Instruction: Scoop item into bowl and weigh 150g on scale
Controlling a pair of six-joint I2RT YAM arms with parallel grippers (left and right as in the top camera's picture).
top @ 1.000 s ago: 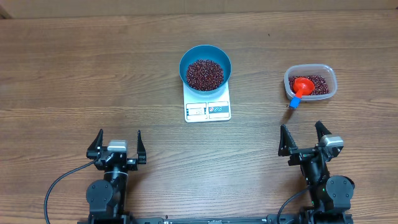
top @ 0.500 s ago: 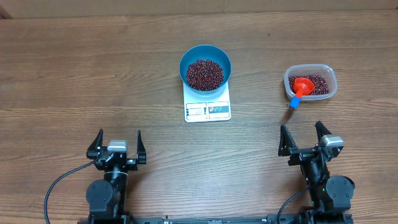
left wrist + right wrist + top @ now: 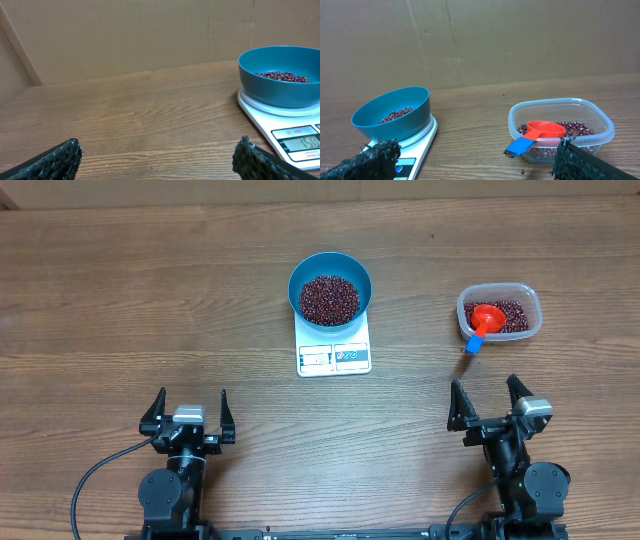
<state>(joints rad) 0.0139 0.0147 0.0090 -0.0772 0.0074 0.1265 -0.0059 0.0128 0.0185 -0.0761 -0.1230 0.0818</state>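
Our left claw [image 3: 191, 395] and right claw [image 3: 484, 383] sit wide and empty at lower frame, well apart from everything; we'd judge scooping done. Smooth teal bowl [image 3: 296, 280] sits on the flat white scale [image 3: 334, 358] at upper centre so the loose maroon beans [image 3: 330, 298] get weighed. Red scoop [image 3: 484, 316] with a blue handle rests in the clear tub [image 3: 536, 315], upper right, on the woodgrain desk [image 3: 150, 300].

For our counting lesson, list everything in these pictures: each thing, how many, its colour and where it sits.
bowl: one, teal, on the scale
beans: many, dark red, heaped in the bowl; more in the tub
scale: one, white, mid-table
tub: one, clear plastic, right of the scale
scoop: one, red with blue handle, lying in the tub
table: one, brown wood, under everything
left fingers: two, black, open, empty, near edge
right fingers: two, black, open, empty, near edge
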